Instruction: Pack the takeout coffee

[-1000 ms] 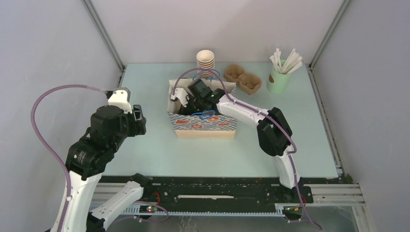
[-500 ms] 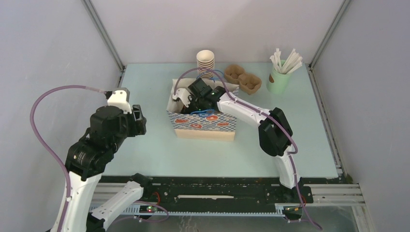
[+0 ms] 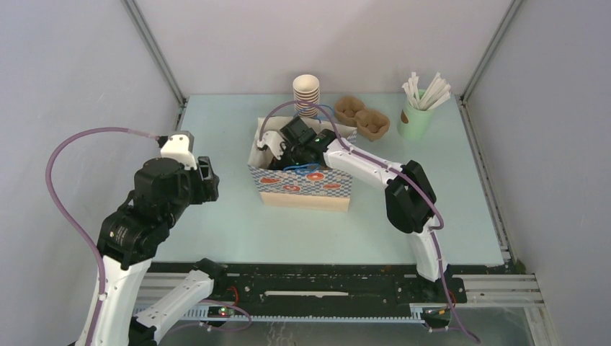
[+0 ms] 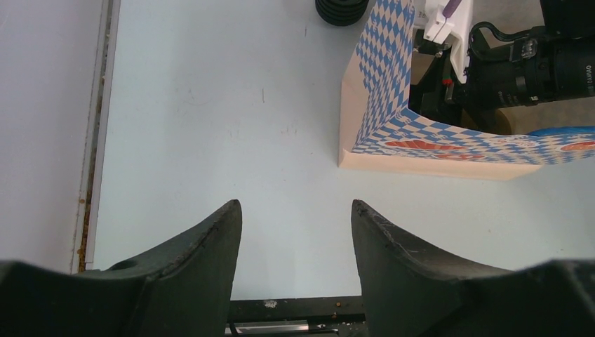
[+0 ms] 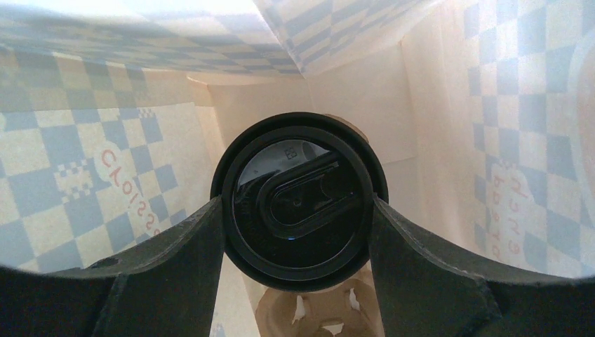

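The takeout coffee [image 5: 298, 196] shows from above as a cup capped by a black lid; its kraft body is hidden under the lid. It is inside the blue-checked paper bag [image 3: 302, 186], over a brown pulp tray [image 5: 319, 312] at the bag's bottom. My right gripper [image 5: 298, 203] reaches down into the bag [image 5: 84, 161], with its fingers [image 5: 175, 253] pressed against both sides of the lid. In the top view the right gripper [image 3: 288, 148] is inside the bag's mouth. My left gripper [image 4: 296, 210] is open and empty, above the table left of the bag [image 4: 382, 105].
A stack of kraft cups [image 3: 306, 94] stands behind the bag. A second pulp tray [image 3: 362, 115] and a pale green cup with white straws [image 3: 416, 119] are at the back right. Black lids [image 4: 341, 10] lie by the bag's far corner.
My right wrist has shifted a little to the right inside the bag, mostly in the first half second. The left arm has not moved.
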`<state>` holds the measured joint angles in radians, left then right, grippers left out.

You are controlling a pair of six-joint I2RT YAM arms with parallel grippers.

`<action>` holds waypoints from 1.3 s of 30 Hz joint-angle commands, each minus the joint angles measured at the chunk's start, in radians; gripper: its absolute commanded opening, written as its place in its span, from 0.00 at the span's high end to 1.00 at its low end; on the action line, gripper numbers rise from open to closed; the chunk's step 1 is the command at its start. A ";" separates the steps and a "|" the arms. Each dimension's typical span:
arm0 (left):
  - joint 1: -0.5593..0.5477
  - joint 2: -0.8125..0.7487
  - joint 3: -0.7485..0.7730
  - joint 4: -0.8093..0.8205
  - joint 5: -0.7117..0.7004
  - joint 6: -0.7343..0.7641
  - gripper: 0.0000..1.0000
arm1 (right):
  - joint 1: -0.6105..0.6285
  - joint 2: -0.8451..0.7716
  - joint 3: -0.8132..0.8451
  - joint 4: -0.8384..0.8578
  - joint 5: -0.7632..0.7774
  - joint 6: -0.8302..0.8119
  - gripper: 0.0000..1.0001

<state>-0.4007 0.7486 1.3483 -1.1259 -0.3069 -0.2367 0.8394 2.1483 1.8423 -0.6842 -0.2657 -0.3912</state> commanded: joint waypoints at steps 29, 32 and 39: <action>0.007 0.074 0.134 0.087 -0.004 -0.031 0.37 | -0.009 -0.050 0.365 -0.374 0.106 0.261 0.00; 0.008 0.075 0.132 0.087 -0.001 -0.036 0.36 | -0.008 -0.086 0.379 -0.392 0.161 0.260 0.00; 0.008 0.091 0.125 0.105 0.029 -0.056 0.35 | 0.008 -0.146 0.428 -0.445 0.240 0.263 0.00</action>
<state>-0.4007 0.8249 1.4384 -1.0630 -0.3050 -0.2661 0.8341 2.0823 2.1994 -1.0893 -0.0925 -0.1474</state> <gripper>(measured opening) 0.645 0.993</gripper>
